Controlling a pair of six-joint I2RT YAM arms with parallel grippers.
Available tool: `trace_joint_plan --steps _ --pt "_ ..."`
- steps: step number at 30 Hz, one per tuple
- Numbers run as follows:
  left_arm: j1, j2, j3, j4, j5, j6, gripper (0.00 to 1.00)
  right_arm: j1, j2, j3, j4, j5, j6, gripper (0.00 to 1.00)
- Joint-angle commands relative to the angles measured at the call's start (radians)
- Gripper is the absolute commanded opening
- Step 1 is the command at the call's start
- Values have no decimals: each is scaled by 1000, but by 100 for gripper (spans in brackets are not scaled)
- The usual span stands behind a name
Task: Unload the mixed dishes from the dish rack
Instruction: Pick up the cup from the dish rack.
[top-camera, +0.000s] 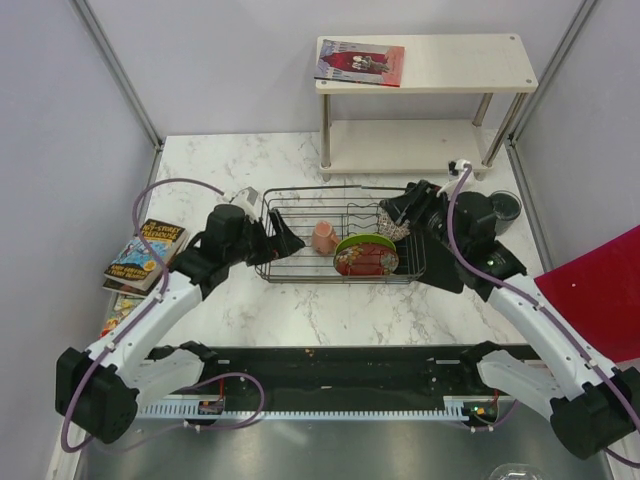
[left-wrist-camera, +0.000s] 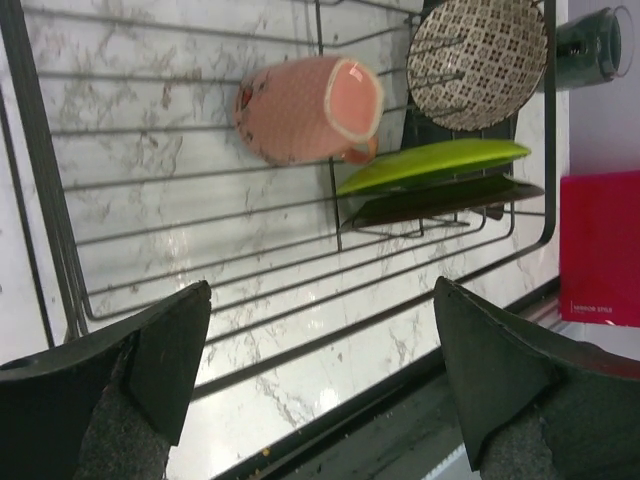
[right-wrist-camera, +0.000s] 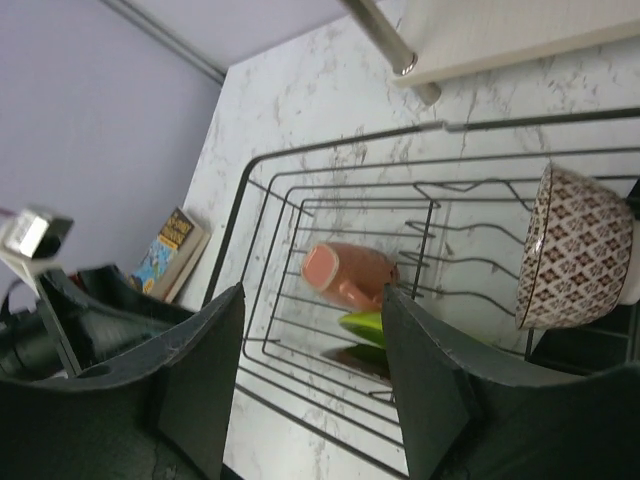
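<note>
The dish rack (top-camera: 340, 279) stands mid-table. In it a small pink cup (top-camera: 323, 236) stands upside down. The lime-green plate (top-camera: 365, 242) and the red patterned dish (top-camera: 365, 263) stand on edge together. A patterned bowl (top-camera: 395, 231) stands on edge at the right end. The dark cup (top-camera: 505, 208) sits on the table right of the rack. My left gripper (top-camera: 285, 241) is open at the rack's left end, its jaws (left-wrist-camera: 320, 340) empty. My right gripper (top-camera: 402, 212) hovers by the bowl (right-wrist-camera: 575, 250), open and empty (right-wrist-camera: 315, 340), with the pink cup (right-wrist-camera: 345, 273) beyond it.
Books (top-camera: 145, 255) lie at the left table edge. A two-tier shelf (top-camera: 450, 75) with a magazine (top-camera: 360, 62) stands behind the rack. A red board (top-camera: 600, 290) is at the right edge. A black strip (top-camera: 330, 365) runs along the near edge.
</note>
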Motion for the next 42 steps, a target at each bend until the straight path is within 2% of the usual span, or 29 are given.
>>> trace_joint_plan --steps 1,8,18,31,34,35,42 --pt "-55 130 152 55 -157 115 98 63 -79 -97 125 15 -50 64" --pt "-249 431 386 -60 -394 112 99 102 -120 -160 149 -5 -79 64" --pt "-252 601 469 -81 -454 0 100 102 -154 -208 158 -35 -101 65" --pt "-250 750 564 -87 -478 -4 98 100 -114 -225 192 -48 -99 65" --pt "-252 758 564 -85 -480 -6 91 102 -110 -223 191 -48 -99 65" --pt "-252 759 556 -87 -478 -9 82 100 -108 -225 189 -46 -101 65" --pt "-252 729 504 -79 -488 -6 54 102 -97 -226 189 -37 -102 65"
